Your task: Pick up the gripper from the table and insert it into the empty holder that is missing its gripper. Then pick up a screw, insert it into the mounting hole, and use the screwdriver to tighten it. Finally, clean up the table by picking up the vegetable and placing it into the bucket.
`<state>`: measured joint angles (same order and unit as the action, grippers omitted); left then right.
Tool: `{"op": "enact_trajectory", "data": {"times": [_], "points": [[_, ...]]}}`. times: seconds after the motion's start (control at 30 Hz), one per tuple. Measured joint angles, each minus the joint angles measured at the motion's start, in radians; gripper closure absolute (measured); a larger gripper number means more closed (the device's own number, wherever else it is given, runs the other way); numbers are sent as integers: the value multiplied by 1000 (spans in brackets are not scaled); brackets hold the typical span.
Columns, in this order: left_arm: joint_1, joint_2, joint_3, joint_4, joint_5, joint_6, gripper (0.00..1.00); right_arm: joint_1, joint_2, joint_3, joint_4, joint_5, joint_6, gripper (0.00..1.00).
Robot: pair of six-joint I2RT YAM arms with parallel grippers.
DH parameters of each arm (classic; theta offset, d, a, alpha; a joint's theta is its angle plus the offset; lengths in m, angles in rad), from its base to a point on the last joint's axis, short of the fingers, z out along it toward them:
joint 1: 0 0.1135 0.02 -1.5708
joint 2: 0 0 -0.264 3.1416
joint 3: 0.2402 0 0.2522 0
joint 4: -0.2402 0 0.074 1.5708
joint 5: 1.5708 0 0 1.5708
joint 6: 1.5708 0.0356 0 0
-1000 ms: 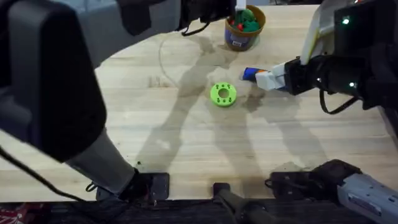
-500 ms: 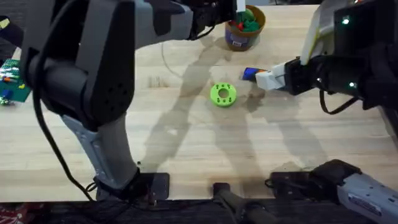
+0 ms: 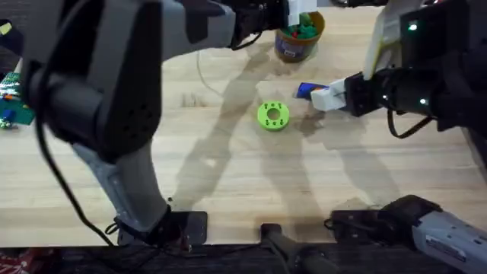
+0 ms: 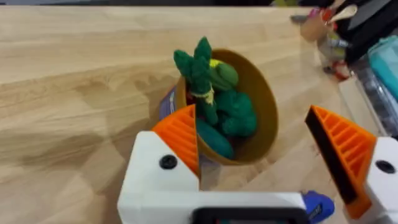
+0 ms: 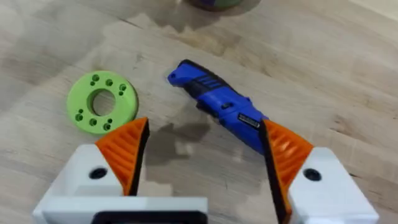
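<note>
Left gripper (image 4: 252,115): jaws spread wide, holding nothing, poised directly over the bucket (image 4: 268,106) at the far side of the table (image 3: 228,175).

Vegetable (image 4: 202,74): in the bucket, upright on top of other green toy food, leafy top standing proud of the rim. Close against one orange pad (image 4: 181,134); cannot tell from the left wrist view whether touching or just clear.

Right gripper (image 5: 205,134): jaws also wide, empty, above the blue screwdriver (image 5: 217,102), with the lime disc (image 5: 102,102) just beside it.

Risks, as judged:
- Snagging of the tall leafy top on the near pad during any sideways move, dragging the vegetable back over the rim and onto the table.
- Tipping or sliding of the light bucket if a finger catches its rim on the way out.
- Toppling of the vegetable unaided, given its loose, upright perch on the heap rather than a seat deep inside.
- Nudging of the screwdriver by a low right finger, sending it rolling towards the disc.

Recommend a straight vertical lift clear of the rim before any lateral travel.
</note>
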<state>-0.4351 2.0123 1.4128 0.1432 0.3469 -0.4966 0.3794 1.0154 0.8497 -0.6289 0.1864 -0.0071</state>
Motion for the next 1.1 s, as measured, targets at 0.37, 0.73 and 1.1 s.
{"op": "enact_trajectory", "data": {"times": [0.37,0.73,1.1], "points": [[8,-392,11,-684,-83,270,13,0,-97,0,0,0,0,31],[40,-728,17,-1288,-127,446,13,0,-302,0,-2,0,0,31],[40,-770,17,-1393,-135,474,8,0,-300,0,-3,-43,0,31]]}}
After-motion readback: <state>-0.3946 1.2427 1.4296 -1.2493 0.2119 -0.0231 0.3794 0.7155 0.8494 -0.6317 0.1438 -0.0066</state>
